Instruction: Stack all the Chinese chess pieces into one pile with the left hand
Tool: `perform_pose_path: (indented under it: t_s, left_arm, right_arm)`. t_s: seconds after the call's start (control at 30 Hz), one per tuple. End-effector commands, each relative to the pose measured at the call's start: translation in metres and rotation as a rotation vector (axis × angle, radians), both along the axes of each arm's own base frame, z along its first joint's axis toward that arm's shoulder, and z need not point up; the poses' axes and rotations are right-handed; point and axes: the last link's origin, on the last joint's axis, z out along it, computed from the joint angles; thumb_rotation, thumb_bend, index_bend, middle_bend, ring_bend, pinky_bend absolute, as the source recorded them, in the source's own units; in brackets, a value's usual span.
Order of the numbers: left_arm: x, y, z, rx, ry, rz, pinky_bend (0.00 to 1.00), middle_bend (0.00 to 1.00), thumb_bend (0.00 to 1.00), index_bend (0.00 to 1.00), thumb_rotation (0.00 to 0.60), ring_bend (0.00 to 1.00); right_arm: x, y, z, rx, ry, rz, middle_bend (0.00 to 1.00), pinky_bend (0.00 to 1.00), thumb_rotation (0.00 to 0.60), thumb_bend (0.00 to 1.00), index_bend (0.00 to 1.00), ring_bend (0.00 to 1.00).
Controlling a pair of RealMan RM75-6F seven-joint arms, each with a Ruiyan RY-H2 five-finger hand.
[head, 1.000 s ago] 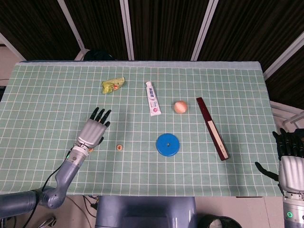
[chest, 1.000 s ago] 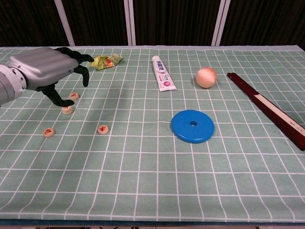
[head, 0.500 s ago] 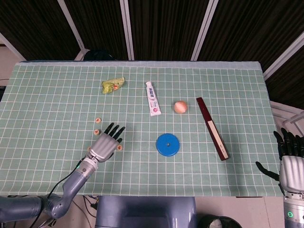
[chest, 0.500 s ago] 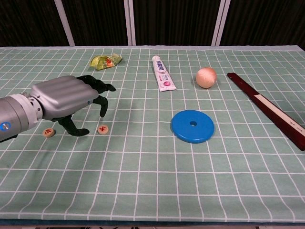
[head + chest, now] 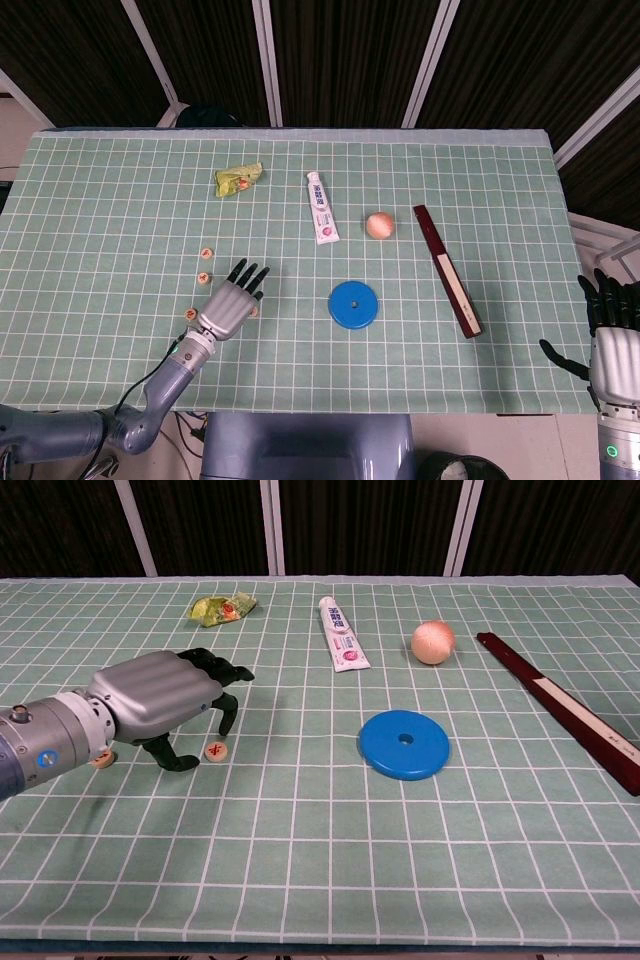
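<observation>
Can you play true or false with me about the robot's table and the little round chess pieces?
1. The left hand is over a chess piece on the green mat. True.
2. The chess pieces are already in one pile. False: they lie apart, like the two beyond the hand.
3. The blue disc sits on top of the toothpaste tube. False: it lies flat on the mat, apart from the tube.
4. The right hand is off at the table's edge, holding nothing. True.
5. The peach-colored ball lies between the tube and the dark red stick. True.
</observation>
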Motion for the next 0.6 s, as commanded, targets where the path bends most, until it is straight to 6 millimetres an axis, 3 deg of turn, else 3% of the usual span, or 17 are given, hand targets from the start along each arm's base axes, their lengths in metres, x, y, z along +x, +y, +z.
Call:
perform_pose_path:
  t_s: [0.03,0.6]
  left_arm:
    - [0.0,0.001,-0.002,0.002,0.007,-0.001,0.0,0.0,0.27,0.44,0.6,0.0]
    - [0.001,0.006,-0.013,0.005,0.03,-0.002,0.0,0.0,0.3,0.47,0.6,0.0]
  right_arm:
    - [0.0,0.0,0.0,0.0,0.0,0.0,0.01,0.0,0.6,0.23,0.1,0.0]
    - [0.0,0.0,0.0,-0.002,-0.002,-0.003,0.01,0.0,0.6,0.23,0.1,0.0]
